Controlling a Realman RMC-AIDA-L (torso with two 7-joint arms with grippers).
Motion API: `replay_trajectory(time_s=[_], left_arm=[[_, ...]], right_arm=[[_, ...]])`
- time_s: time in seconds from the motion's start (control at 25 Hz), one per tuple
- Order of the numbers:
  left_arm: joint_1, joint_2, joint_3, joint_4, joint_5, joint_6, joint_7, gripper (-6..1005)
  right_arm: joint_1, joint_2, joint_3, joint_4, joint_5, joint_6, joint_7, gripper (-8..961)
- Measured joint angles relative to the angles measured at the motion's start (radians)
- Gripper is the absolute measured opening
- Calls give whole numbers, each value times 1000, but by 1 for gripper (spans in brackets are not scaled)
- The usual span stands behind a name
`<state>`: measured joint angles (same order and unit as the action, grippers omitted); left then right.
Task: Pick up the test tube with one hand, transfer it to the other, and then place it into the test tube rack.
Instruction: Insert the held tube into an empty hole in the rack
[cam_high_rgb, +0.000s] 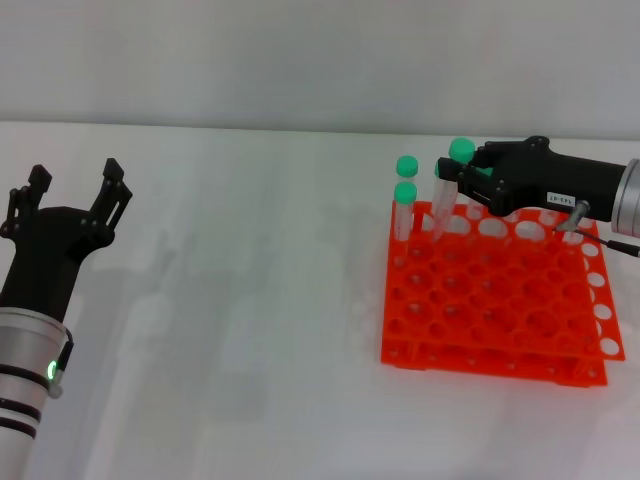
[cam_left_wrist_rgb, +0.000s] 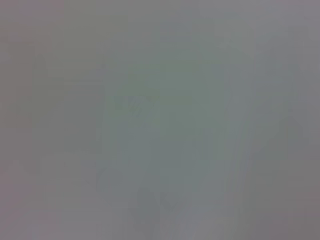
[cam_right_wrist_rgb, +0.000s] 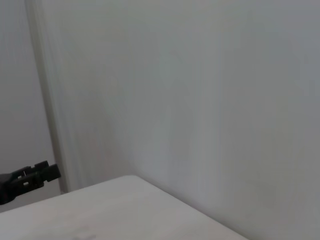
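My right pincer (cam_high_rgb: 468, 180) holds the tube (cam_high_rgb: 447, 195), tilted, tip entering the rack (cam_high_rgb: 500, 300); only seating and release remain. My left pincer (cam_high_rgb: 70, 200) waits spread, empty, far off.

Bright even light, soft faint shadows, left wrist view wholly blurred
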<state>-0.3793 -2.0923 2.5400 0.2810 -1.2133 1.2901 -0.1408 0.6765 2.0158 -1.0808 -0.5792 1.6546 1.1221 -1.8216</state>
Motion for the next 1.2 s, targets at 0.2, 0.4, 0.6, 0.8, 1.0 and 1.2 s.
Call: replay_trajectory(time_s=[0.2,0.4,0.6,0.8,1.0,1.2], left_arm=[[-3,0,-1,0,0,0,0,892],[-8,0,-1,0,0,0,0,893],[-11,0,-1,0,0,0,0,893],[-14,1,-1,0,0,0,0,892],[-15,2,-1,0,0,0,0,892],[-15,3,-1,0,0,2,0,893]], right_arm=[[0,0,-11,6,-1,-21,-3,232],[0,2,-26,10,2,-48,3,234],[-4,2,-38,10,0,-54,4,237],[-5,3,-83,24,0,-77,5,239],[2,2,-96,47,-1,-90,5,241],[-1,2,-113,50,-2,-93,3,244]])
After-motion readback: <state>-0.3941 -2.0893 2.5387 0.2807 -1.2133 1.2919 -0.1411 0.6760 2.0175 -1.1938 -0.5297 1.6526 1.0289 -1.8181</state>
